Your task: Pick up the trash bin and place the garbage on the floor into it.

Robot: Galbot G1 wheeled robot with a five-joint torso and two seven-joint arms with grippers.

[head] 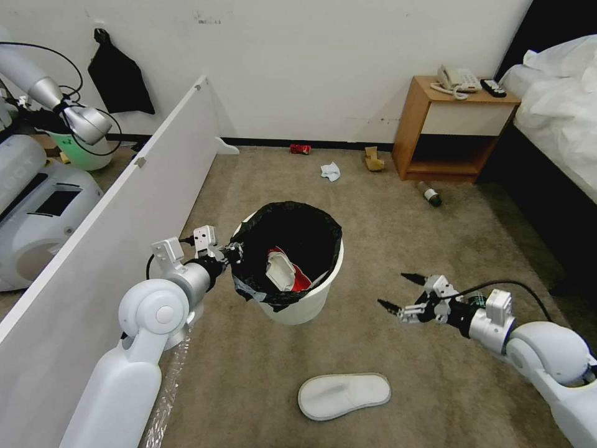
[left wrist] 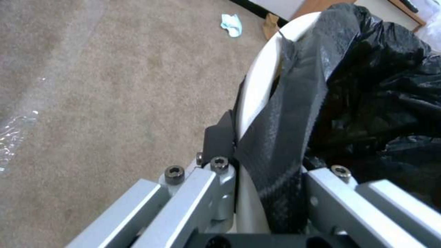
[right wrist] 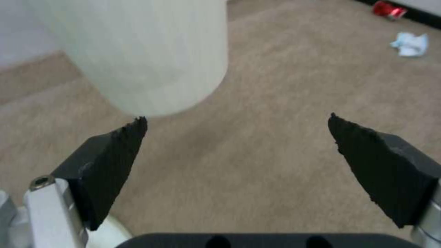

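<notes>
Trash bin (head: 298, 305): rim clamped by left gripper (head: 235, 254), held above carpet (head: 385, 249); right gripper (head: 401, 292) spread wide, empty

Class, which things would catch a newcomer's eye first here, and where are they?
The trash bin hangs mid-scene above the carpet, its rim clamped by the left gripper, a slipper inside. The open right gripper hovers beside it, and a slipper lies nearer the robot.
</notes>
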